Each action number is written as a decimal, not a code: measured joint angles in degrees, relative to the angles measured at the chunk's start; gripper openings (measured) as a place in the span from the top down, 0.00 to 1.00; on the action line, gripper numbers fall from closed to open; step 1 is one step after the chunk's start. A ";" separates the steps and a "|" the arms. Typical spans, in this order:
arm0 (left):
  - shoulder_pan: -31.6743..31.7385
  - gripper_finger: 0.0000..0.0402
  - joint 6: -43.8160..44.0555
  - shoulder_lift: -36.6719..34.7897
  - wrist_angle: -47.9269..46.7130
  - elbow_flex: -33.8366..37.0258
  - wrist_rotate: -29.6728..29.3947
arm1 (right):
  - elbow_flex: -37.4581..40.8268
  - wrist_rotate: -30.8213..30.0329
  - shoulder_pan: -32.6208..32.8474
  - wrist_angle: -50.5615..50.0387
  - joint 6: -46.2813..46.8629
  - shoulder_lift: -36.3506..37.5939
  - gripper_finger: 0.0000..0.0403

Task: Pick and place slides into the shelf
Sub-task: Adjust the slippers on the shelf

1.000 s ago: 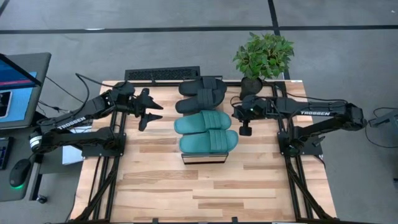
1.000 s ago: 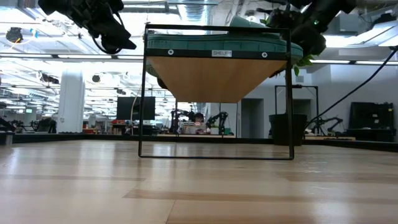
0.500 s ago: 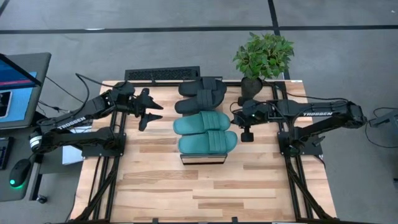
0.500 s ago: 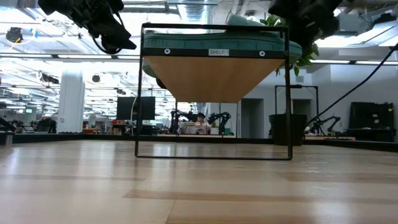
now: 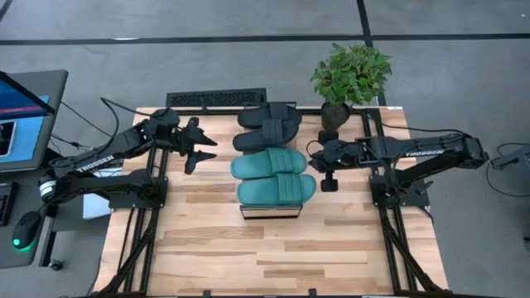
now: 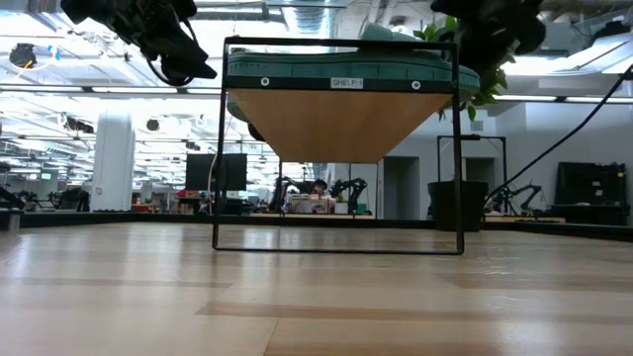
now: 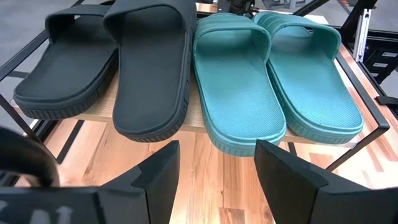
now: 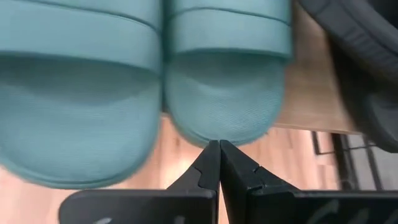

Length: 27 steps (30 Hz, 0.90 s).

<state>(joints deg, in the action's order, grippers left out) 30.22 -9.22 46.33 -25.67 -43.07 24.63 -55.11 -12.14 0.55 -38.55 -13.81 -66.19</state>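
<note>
Two black slides (image 5: 267, 126) and two teal slides (image 5: 273, 175) lie side by side on top of the shelf (image 5: 270, 211), soles down, toe ends toward the table's right. In the low view the shelf (image 6: 336, 119) is a wood board on a thin black frame. My right gripper (image 5: 311, 156) is shut at the toe end of the far teal slide (image 8: 221, 93). My left gripper (image 5: 204, 149) hangs open and empty left of the shelf, facing the slides' heel ends (image 7: 214, 168). My right gripper's shut fingertips (image 8: 213, 152) meet the rim of the far teal slide's toe end (image 8: 217, 138). They slant steeply down from the table's right and point along the slide. The slide lies flat on the shelf top beside the other teal one.
A potted plant (image 5: 349, 76) stands at the far right, just behind my right arm. A black keyboard (image 5: 217, 99) lies at the table's far edge. A laptop (image 5: 25, 116) is off the table's left side. Bare wood lies in front of the shelf.
My right gripper, shut throughout, has gone a little toward the table's near edge, against the teal slide's toe end. The shelf with its slides has slid slightly toward the table's left.
</note>
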 joint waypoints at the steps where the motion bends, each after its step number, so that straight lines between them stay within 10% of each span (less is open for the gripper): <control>1: 0.00 0.52 0.00 0.00 -0.10 0.00 0.00 | 0.00 -0.11 -0.56 0.11 -0.67 -0.01 1.00; 27: -0.02 0.52 -0.01 0.01 -0.13 0.00 -0.01 | -0.02 10.27 -8.92 2.56 -8.74 -0.63 1.00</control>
<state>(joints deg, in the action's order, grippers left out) 30.20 -9.23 46.33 -25.80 -43.07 24.62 -55.13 -1.87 -8.37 -35.99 -22.55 -66.83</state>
